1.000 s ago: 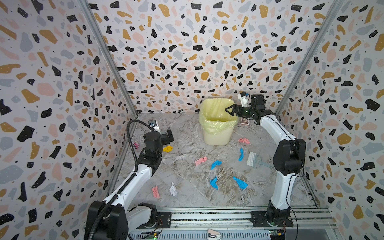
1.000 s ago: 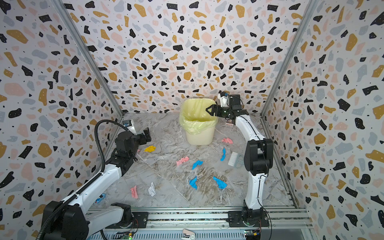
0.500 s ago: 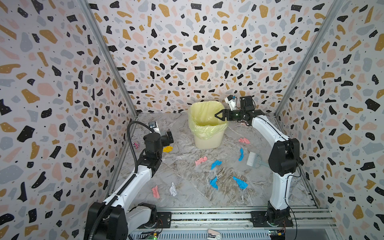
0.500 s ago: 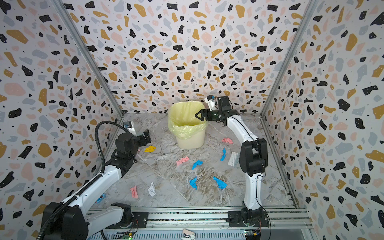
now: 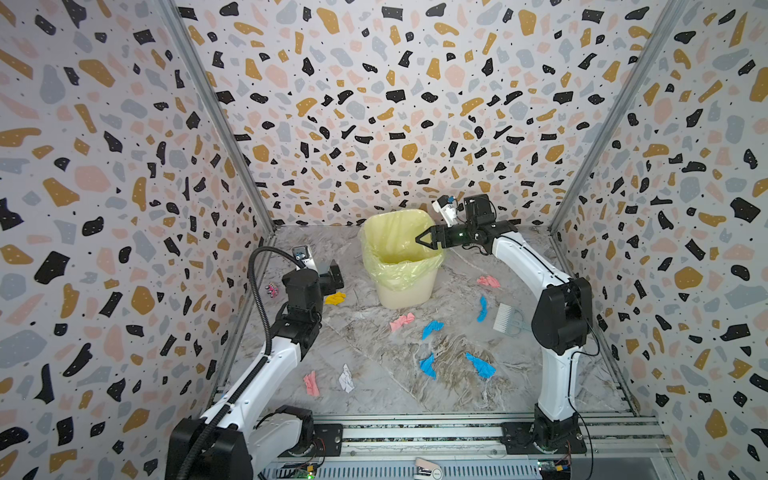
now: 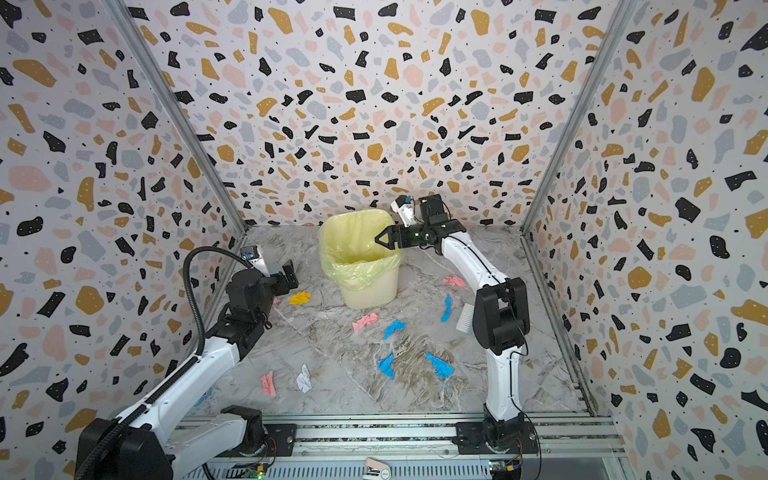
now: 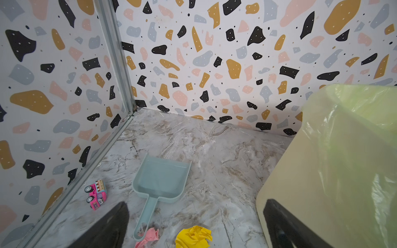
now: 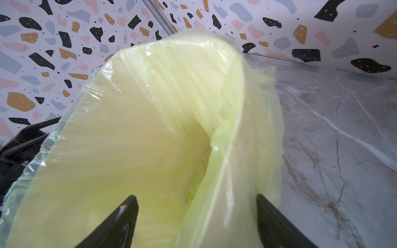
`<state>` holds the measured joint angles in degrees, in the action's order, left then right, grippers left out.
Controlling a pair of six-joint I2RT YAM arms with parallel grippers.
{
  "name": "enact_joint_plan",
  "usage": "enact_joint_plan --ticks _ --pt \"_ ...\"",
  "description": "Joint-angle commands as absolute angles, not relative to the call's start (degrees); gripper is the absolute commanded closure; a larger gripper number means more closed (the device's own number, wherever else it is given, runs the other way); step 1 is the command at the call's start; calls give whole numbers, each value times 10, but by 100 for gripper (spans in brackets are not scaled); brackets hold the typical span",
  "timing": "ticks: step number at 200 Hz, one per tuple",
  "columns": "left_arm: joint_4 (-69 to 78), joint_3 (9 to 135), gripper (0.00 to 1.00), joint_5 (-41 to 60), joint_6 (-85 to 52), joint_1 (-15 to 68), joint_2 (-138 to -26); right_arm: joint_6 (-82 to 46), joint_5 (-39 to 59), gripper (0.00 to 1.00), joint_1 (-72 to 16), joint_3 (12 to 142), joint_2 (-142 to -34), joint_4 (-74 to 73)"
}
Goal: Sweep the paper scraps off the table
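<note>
On the table (image 5: 374, 399) the bin (image 5: 405, 286) slid left, right gripper (image 5: 420, 240) splayed astride its rim.

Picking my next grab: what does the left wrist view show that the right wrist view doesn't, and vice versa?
Only the left wrist view: a blue-grey dustpan, a pink toy car, a yellow paper scrap and a pink paper scrap beside the dustpan's handle. Only the right wrist view: the inside of the bin liner, with the open right pincer astride the rim. Both: the bin, the marble table, the terrazzo wall.
</note>
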<state>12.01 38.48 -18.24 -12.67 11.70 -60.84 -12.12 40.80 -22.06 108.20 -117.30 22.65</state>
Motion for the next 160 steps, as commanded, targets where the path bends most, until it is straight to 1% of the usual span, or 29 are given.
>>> enact_joint_plan --ticks 1,20,38,53,70,110,160 --pt "120 373 0 -195 -121 119 -594 -105 413 14 -239 1093 -1187 270" --pt "114 369 0 -199 -122 119 -586 -105 412 14 -246 1101 -1194 271" --pt "110 364 0 -203 -122 119 -579 -106 406 11 -247 1110 -1196 270" --pt "104 364 0 -202 -123 119 -574 -111 392 4 -244 1115 -1189 261" --pt "92 364 0 -199 -123 119 -568 -125 393 0 -232 1123 -1177 245" --pt "69 362 0 -188 -122 119 -551 -149 419 1 -208 1156 -1156 238" --pt "41 358 0 -163 -133 119 -531 -159 415 1 -185 1134 -1102 241"
